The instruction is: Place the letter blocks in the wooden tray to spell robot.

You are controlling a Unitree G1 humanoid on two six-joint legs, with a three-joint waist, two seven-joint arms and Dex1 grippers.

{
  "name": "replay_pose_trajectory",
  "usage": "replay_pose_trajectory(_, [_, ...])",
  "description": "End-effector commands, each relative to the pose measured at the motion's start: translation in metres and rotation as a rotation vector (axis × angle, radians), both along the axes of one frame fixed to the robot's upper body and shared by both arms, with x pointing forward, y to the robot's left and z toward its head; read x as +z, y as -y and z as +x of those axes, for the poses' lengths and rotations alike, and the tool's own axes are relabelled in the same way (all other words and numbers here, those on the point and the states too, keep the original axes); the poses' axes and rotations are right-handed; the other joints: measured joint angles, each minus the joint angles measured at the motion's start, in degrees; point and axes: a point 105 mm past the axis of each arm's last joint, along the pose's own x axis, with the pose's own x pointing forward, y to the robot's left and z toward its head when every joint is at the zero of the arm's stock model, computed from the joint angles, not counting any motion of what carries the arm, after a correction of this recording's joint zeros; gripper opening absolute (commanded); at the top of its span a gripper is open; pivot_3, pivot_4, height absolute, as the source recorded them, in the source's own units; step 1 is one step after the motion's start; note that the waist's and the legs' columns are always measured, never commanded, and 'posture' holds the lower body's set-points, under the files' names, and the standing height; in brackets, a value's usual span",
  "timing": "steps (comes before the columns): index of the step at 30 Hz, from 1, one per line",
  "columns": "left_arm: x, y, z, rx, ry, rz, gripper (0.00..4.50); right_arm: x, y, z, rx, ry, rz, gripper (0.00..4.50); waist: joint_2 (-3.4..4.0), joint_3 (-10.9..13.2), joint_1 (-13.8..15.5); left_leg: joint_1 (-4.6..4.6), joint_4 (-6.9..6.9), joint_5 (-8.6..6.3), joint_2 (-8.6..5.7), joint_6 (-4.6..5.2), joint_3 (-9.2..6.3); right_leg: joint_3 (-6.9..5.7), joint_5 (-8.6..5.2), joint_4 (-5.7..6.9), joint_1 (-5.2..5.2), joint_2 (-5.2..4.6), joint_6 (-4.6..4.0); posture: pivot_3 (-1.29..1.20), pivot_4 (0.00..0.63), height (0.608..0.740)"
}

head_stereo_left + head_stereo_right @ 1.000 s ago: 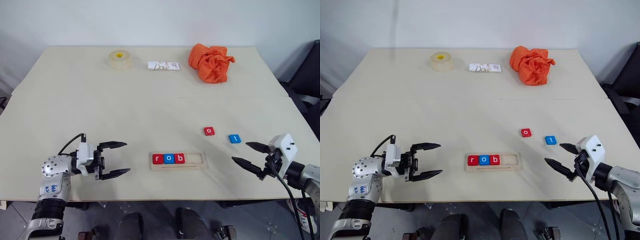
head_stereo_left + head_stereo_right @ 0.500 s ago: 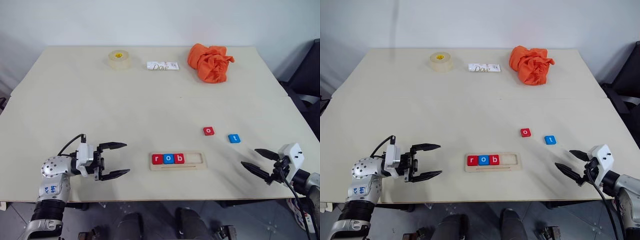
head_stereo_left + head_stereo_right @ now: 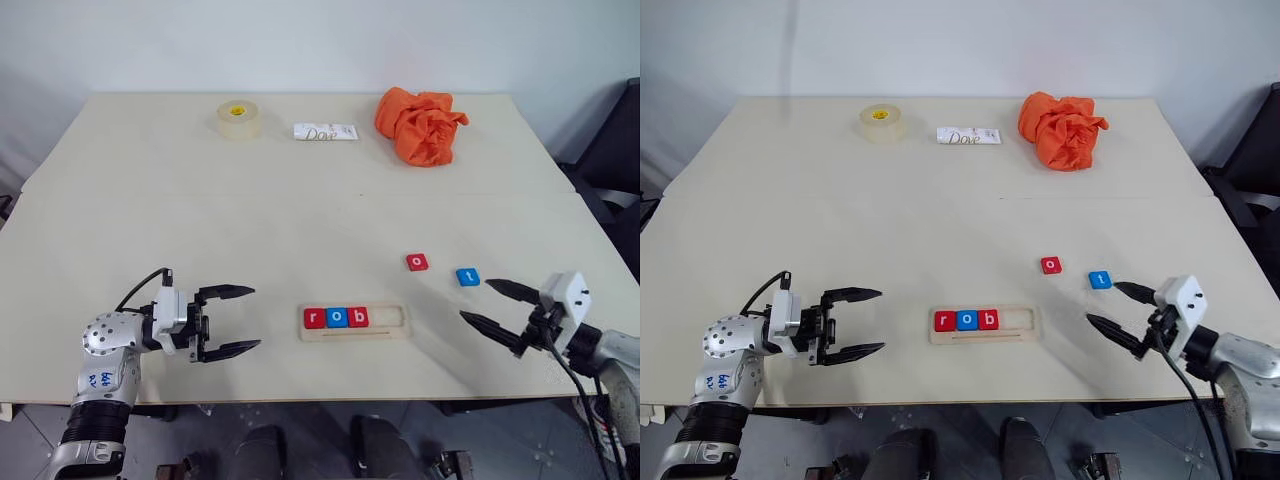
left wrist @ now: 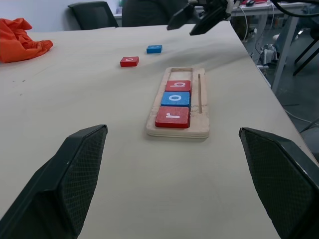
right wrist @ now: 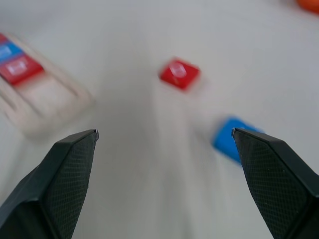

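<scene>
Beige table point(image 3: 300, 200); white wall point(image 3: 300, 40)

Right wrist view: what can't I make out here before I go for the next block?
- Red block: letter smeared by motion blur.
- Blue block: letter unreadable, blurred and partly behind one finger.
- Wooden tray: cut off by the picture edge.
- Orange cloth: a corner sliver.

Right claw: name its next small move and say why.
Probably ease the open right claw forward to the red o block and close on it. The wooden tray already holds r, o, b, so o comes next; the blue t block lies nearer but goes last.
</scene>
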Motion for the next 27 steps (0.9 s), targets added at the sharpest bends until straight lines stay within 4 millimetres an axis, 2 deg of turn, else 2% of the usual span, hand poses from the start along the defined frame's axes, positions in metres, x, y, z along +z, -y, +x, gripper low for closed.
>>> replay_pose_trajectory(1, [0.005, 0.001, -0.001, -0.002, 0.021, -0.010, 4.50, 0.019, -0.020, 0.012, 0.009, 0.057, 0.028, 4.48, 0.00, 0.00, -0.01, 0.00, 0.00, 0.00, 0.00, 0.00, 0.00, 0.00, 0.00, 0.00, 0.00, 0.00, 0.00, 0.00, 0.150, 0.740])
replay_pose_trajectory(8, [0.003, 0.001, -0.002, 0.008, 0.019, -0.015, 4.50, 0.032, -0.062, 0.031, -0.038, 0.030, 0.066, 4.48, 0.00, 0.00, 0.03, -0.02, -0.06, 0.00, 0.00, 0.00, -0.02, 0.00, -0.02, -0.01, -0.03, -0.04, -0.03, 0.00, 0.150, 0.740])
replay_pose_trajectory(17, [0.001, 0.002, -0.004, 0.017, 0.015, -0.021, 4.50, 0.045, -0.090, 0.045, -0.196, -0.006, 0.116, 4.48, 0.00, 0.00, -0.01, -0.10, -0.10, 0.00, -0.01, 0.00, -0.04, -0.01, -0.03, -0.02, -0.13, -0.14, -0.05, 0.00, 0.150, 0.740])
replay_pose_trajectory(23, [-0.001, 0.002, -0.005, 0.020, 0.014, -0.023, 4.50, 0.049, -0.093, 0.051, -0.332, -0.021, 0.120, 4.48, 0.00, 0.00, -0.01, -0.18, -0.13, 0.00, -0.01, 0.00, -0.04, -0.03, -0.04, -0.03, -0.21, -0.13, -0.07, 0.00, 0.150, 0.740])
replay_pose_trajectory(27, [-0.002, 0.002, -0.005, 0.021, 0.012, -0.024, 4.50, 0.043, -0.089, 0.053, -0.435, -0.040, 0.115, 4.48, 0.00, 0.00, -0.01, -0.36, -0.11, 0.00, -0.03, 0.00, -0.05, -0.05, -0.03, -0.03, -0.34, -0.14, -0.06, 0.00, 0.150, 0.740])
